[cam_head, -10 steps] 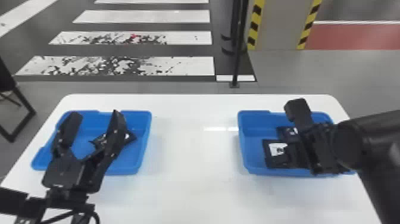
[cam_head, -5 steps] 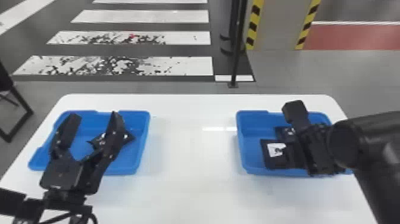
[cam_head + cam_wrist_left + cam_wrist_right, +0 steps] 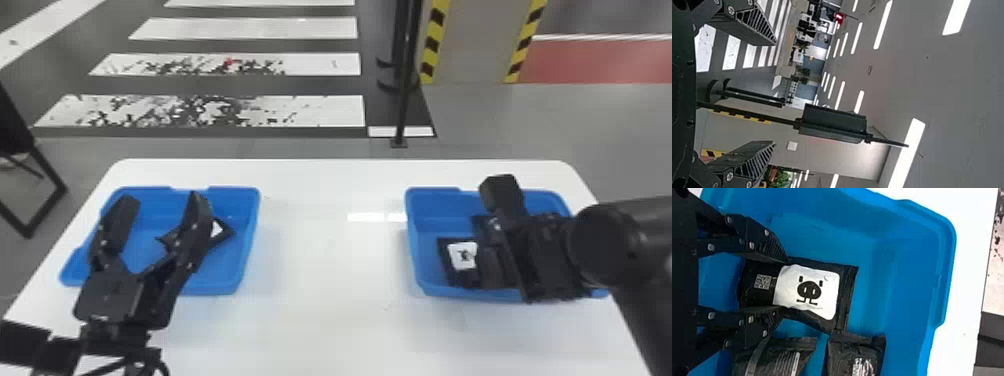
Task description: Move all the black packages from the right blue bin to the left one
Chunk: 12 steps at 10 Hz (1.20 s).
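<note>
Squeezing in from both sides, the right gripper (image 3: pixel 782 286) is, so far as the right wrist view shows, clamped on the pig-label package (image 3: pixel 809 290), which lies inside the right blue bin. The fingers bear on the long edges near one end, so the free end could sag or swing on the lift, and the soft wrapper might slip out. Its corner touches or very nearly touches a second package (image 3: pixel 856 356), while a third package (image 3: pixel 779 356) sits just beside the lower finger; either could be dragged along or snagged if the lift goes sideways too soon.

In the head view, the right gripper reaches down into the right blue bin (image 3: pixel 419 267). A low carry could knock the package on the bin wall, and a weak hold would drop it on the white table (image 3: pixel 330 290) between bins. One black package (image 3: pixel 222 236) is in the left blue bin (image 3: pixel 246 240). Before that bin stands the left gripper (image 3: pixel 162 200), fingers spread and holding nothing; staying there, it could block the drop or bump the incoming arm.

The left wrist view has those fingers wide apart, facing the room, poorly aimed for catching a stray package.
</note>
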Each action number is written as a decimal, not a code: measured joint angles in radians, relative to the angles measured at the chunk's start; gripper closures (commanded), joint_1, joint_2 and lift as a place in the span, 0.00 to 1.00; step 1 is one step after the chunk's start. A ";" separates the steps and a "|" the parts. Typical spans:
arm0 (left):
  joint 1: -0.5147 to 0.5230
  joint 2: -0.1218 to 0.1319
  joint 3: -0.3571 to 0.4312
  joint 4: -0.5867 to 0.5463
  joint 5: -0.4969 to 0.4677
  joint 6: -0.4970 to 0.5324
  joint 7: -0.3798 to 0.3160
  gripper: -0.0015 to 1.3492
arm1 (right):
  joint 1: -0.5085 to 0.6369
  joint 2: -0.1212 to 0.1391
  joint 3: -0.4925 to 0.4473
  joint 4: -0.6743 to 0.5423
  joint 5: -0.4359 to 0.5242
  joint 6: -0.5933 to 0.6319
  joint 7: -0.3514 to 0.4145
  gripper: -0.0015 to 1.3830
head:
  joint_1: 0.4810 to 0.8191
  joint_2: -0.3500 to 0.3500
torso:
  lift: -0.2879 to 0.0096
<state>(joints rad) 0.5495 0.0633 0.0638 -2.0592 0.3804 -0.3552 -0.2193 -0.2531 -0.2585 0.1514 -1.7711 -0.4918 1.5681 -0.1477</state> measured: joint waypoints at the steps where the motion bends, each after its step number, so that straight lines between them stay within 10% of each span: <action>1: 0.000 0.000 0.000 0.001 0.000 -0.002 0.000 0.11 | 0.028 0.001 -0.015 -0.027 -0.013 0.000 0.021 0.76 | 0.63 0.59 | 0.50; 7: 0.005 -0.003 0.002 0.007 0.005 -0.019 0.000 0.11 | 0.217 0.015 -0.110 -0.132 -0.004 -0.507 0.181 0.76 | 0.63 0.62 | 0.50; 12: -0.011 -0.002 -0.039 0.011 0.023 -0.048 0.020 0.11 | 0.198 -0.005 -0.072 -0.096 -0.072 -0.954 0.619 0.76 | 0.63 0.73 | 0.50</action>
<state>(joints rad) 0.5382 0.0615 0.0248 -2.0482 0.4034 -0.4031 -0.1991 -0.0550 -0.2638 0.0794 -1.8676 -0.5634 0.6143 0.4717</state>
